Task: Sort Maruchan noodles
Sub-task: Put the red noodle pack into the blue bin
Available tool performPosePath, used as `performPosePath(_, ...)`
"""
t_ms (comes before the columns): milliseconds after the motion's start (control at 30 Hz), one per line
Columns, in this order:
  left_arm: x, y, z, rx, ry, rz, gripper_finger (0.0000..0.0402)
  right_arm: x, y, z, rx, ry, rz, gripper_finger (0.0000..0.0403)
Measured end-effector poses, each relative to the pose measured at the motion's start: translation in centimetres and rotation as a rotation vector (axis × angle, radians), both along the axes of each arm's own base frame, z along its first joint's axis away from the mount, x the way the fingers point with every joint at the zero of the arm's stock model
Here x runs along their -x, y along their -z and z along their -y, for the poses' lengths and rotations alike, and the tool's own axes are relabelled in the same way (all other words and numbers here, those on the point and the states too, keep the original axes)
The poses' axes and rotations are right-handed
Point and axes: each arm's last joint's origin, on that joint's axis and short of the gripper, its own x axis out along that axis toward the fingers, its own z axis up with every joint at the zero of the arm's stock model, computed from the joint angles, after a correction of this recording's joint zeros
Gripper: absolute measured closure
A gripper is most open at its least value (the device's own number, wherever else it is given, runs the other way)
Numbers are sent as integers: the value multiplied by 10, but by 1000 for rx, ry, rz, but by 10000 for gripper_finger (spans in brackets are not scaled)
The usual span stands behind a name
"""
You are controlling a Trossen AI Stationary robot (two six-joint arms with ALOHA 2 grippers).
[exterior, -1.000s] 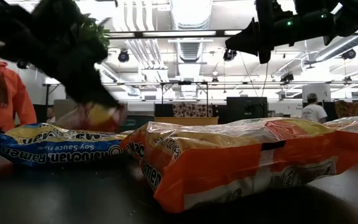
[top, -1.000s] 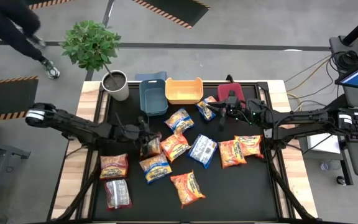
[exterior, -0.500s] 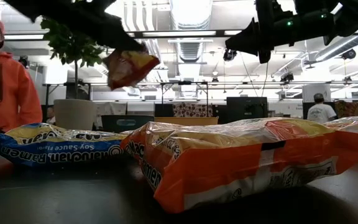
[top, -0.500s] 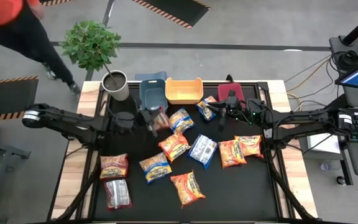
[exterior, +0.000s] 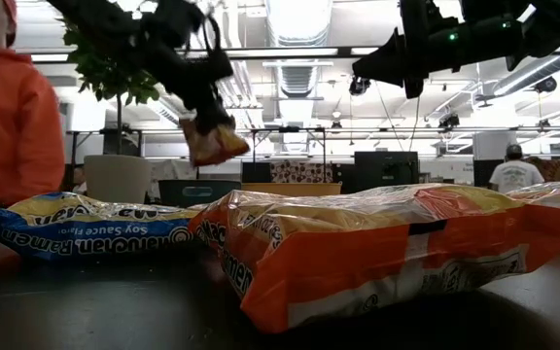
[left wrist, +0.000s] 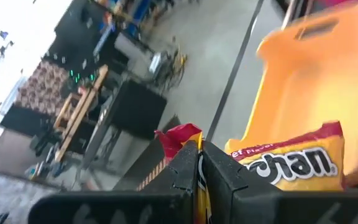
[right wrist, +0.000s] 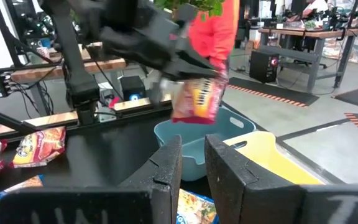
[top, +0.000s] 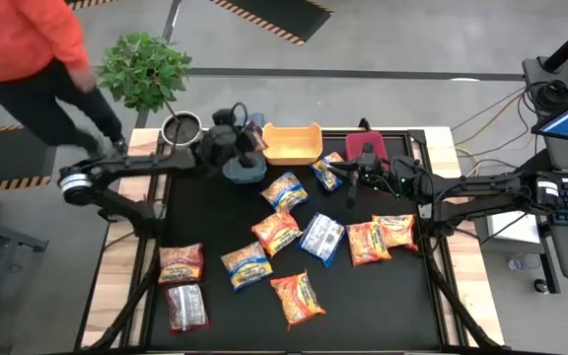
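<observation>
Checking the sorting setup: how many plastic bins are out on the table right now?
3, side by side in a row: the blue bin, partly covered by the left arm; the yellow bin in the middle; the red bin, partly hidden under the right arm.

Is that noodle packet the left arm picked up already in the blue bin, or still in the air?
In the air: the left gripper is shut on the packet, which hangs above the blue bin.

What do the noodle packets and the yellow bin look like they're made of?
The noodle packets: thin plastic film, glossy; the wrapper crinkles and catches the ceiling lights. The yellow bin: likely moulded hard plastic, smooth and evenly coloured, with rounded corners and a rolled rim. The packet in the left tool looks the same.
</observation>
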Motion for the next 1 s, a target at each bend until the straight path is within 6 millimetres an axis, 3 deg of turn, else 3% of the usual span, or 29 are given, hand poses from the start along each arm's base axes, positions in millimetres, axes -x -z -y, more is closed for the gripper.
performPosePath(200,-8,18,-45,-15,-23,-158,401,0,0,0,12,0,-4,344)
performPosePath(400,-13,35,-71,-29,-34,-299,401,0,0,0,12,1,-4,344)
performPosePath(1000,-4,43,-74,4,-4,-427,401,0,2,0,5,7,-25,344)
